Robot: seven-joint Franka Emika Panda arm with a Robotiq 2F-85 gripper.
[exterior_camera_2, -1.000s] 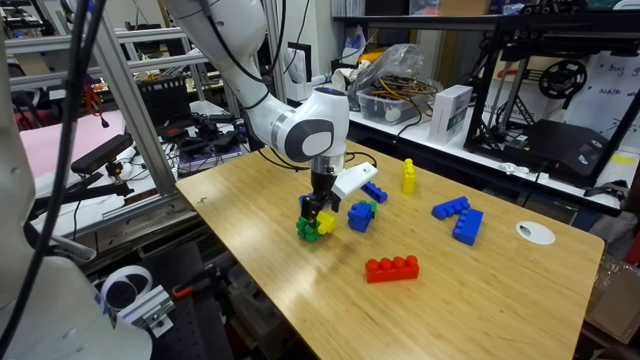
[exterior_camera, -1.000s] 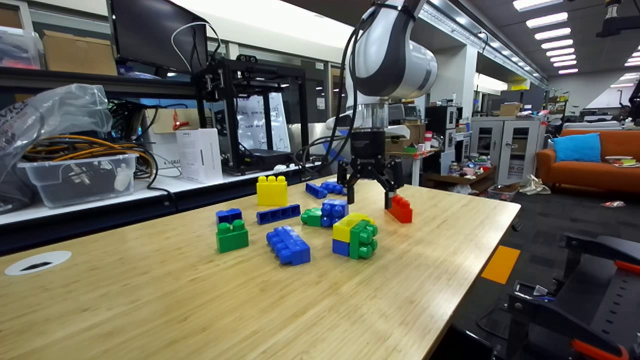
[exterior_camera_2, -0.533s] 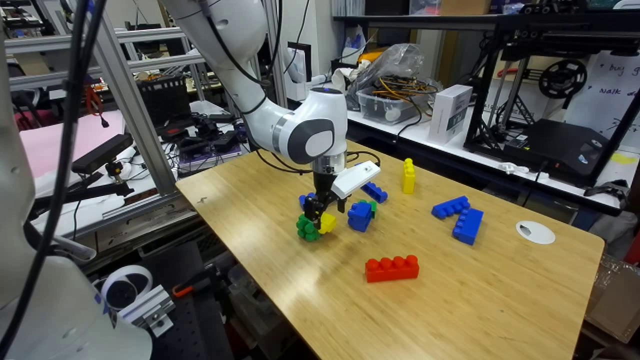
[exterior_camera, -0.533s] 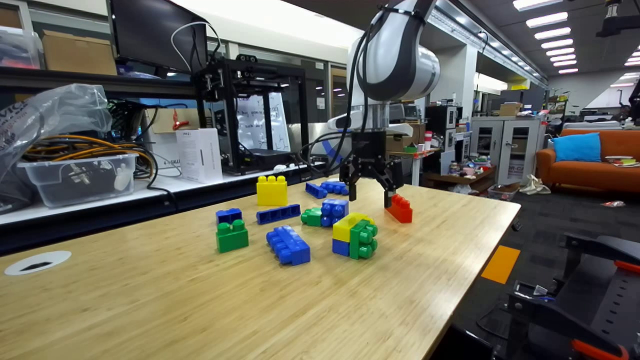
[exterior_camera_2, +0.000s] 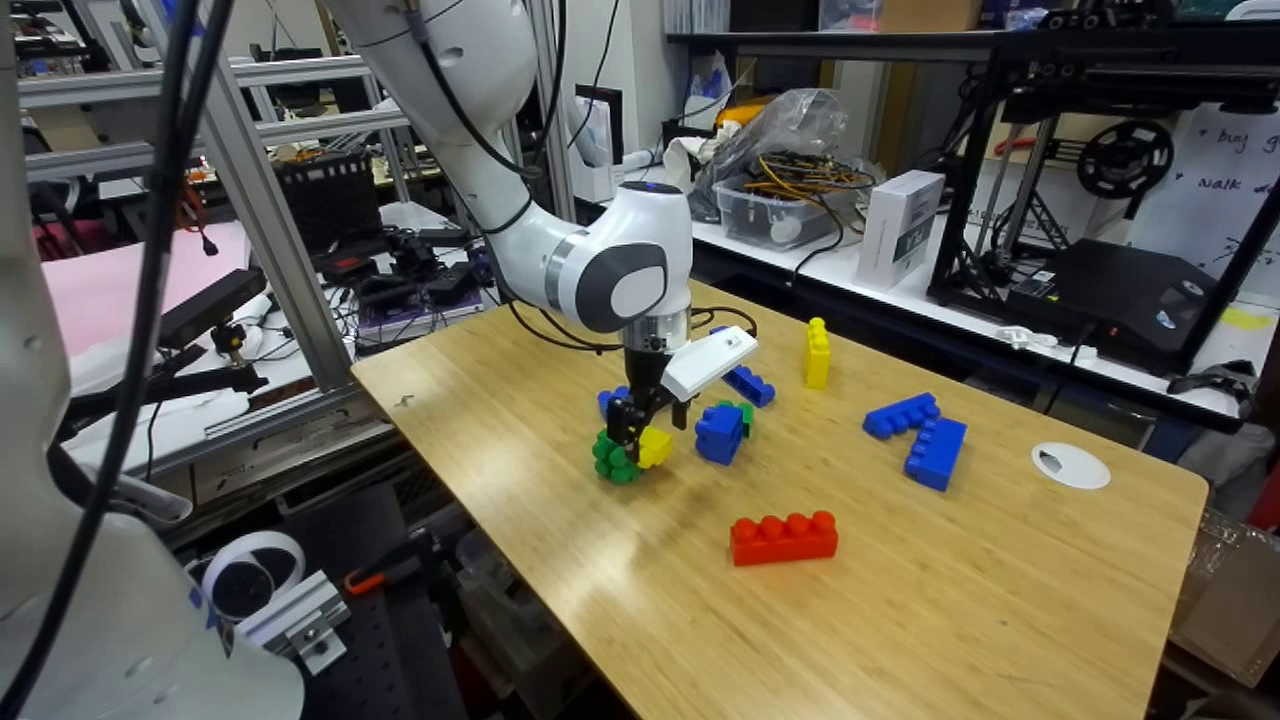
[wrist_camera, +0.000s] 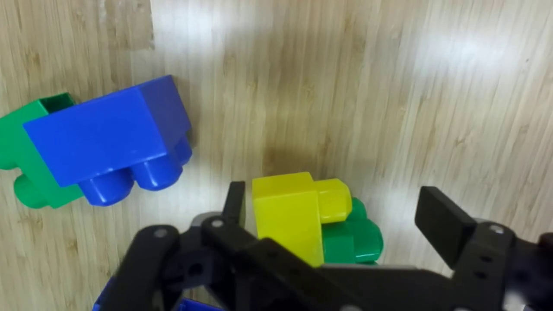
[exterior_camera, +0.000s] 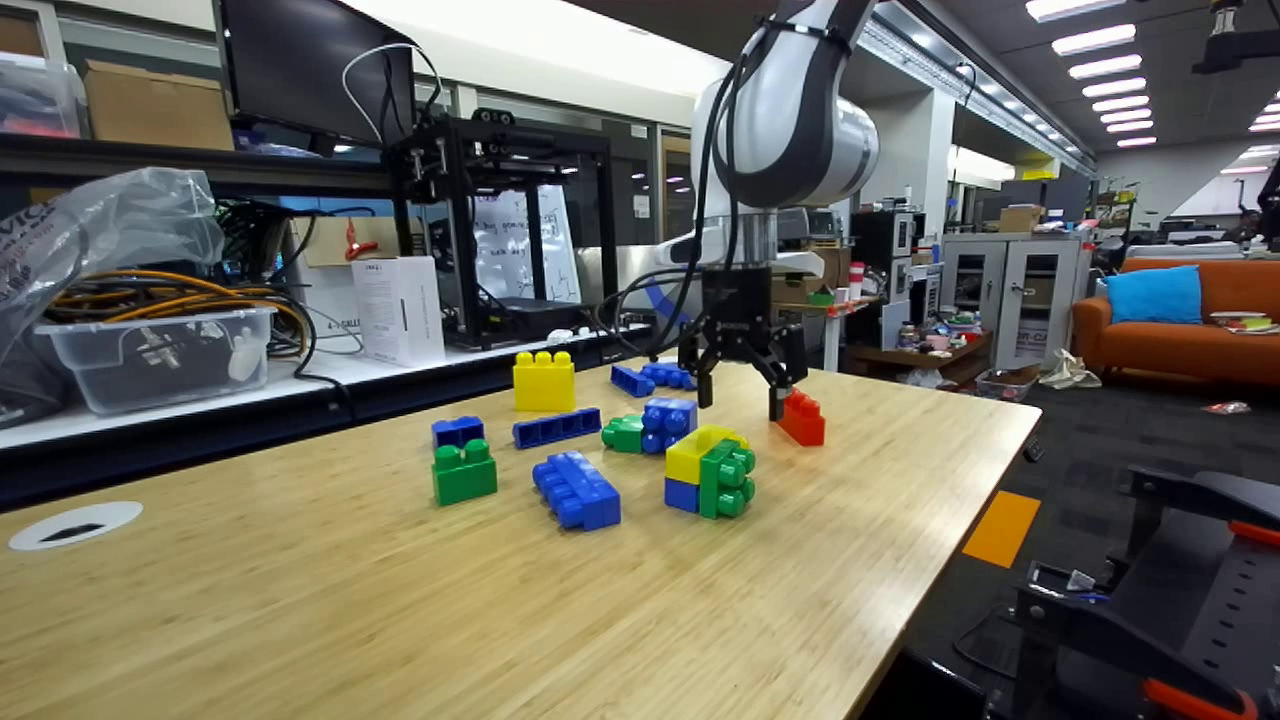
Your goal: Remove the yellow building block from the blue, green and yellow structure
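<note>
The parted fingers [wrist_camera: 445, 224] frame the yellow building block [wrist_camera: 286, 216] in the wrist view.

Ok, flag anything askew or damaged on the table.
The structure below the gripper lies on its side: its studs point sideways, not up. A blue brick is tipped, hollow underside exposed. No damage shows.

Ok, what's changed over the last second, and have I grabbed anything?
Only the arm and gripper moved: the gripper shifted very slightly, staying at about the same height. Nothing was taken hold of or let go; the fingers stayed open. The blue, green and yellow structure stayed put, its yellow building block still on it; the red block, lone green block and taller yellow block haven't moved either.
</note>
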